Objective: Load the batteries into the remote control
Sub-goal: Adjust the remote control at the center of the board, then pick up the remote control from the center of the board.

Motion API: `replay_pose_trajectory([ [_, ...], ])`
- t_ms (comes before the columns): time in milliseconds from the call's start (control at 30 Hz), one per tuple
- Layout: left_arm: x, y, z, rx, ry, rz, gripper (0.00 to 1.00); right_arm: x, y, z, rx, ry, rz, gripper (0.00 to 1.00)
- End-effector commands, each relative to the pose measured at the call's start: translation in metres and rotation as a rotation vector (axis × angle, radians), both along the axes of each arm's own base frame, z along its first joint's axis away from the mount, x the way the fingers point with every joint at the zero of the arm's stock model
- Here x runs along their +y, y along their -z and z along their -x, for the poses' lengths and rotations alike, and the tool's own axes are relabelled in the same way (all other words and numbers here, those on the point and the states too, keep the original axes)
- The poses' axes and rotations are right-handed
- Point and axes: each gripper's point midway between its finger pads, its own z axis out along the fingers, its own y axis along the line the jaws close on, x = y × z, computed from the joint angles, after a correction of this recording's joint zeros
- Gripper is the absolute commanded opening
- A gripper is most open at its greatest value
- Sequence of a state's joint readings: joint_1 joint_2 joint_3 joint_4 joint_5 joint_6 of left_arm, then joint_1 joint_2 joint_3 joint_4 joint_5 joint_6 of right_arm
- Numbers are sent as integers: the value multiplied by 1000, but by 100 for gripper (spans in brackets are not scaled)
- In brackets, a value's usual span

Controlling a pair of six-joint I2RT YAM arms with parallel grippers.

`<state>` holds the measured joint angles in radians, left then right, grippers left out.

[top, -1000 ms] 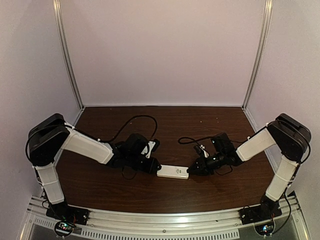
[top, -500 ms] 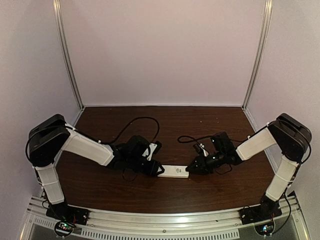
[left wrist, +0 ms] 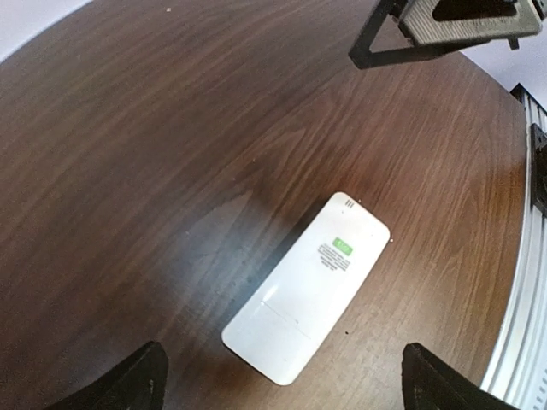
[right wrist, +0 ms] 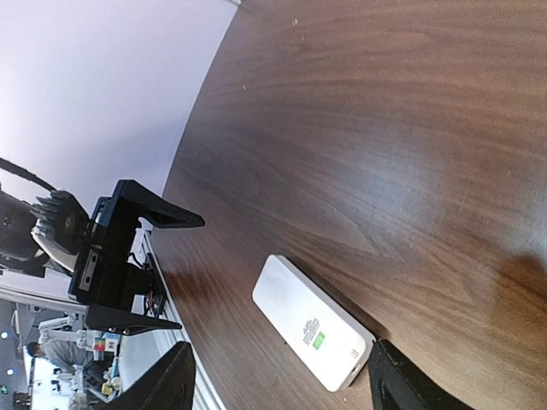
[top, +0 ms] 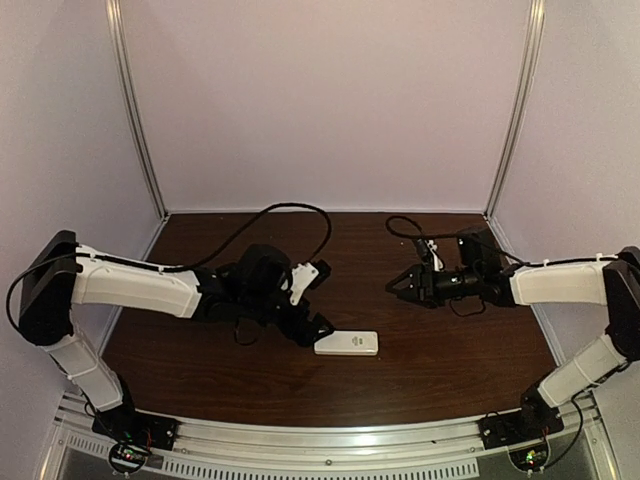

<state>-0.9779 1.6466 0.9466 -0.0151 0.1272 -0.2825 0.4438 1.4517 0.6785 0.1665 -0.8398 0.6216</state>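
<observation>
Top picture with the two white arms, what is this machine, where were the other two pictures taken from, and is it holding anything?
These are two robot arms, the left arm and the right arm, bolted at the near edge of a brown table. The top picture comes from a fixed camera above and behind them. The other two come from small cameras on the wrists, so each shows its own dark fingers at the bottom edge. On the table lies a white remote control, back side up, with a small green-marked label. The left gripper is close beside it and the right gripper is farther off. Both are open and hold nothing. No batteries show in any picture.
</observation>
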Motion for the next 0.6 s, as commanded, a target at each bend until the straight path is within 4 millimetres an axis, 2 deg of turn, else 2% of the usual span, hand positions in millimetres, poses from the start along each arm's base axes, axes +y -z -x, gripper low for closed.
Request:
replay_pose_trajectory([
  [0, 0, -42, -22, -226, 43, -31, 97, -19, -43, -12, -182, 72, 59, 73],
  [33, -1, -52, -24, -264, 49, -20, 97, -24, -56, -14, -232, 95, 71, 76],
  [167, -13, -83, -17, -431, 185, 51, 97, -48, -115, -16, -466, 211, 95, 99],
  [233, -22, -79, -4, -440, 319, 31, 97, -63, -144, -13, -563, 300, 73, 100],
  [267, -26, -62, 1, -396, 383, -18, 98, -74, -151, -14, -580, 374, 69, 100],
  [333, -33, -42, 11, -334, 495, -73, 97, -97, -151, -15, -581, 499, 97, 100],
  [400, -40, -27, 16, -330, 568, -107, 97, -106, -151, -12, -606, 539, 107, 100],
  [567, -49, 4, 23, -266, 707, -173, 96, -86, -130, -3, -542, 401, 110, 100],
])
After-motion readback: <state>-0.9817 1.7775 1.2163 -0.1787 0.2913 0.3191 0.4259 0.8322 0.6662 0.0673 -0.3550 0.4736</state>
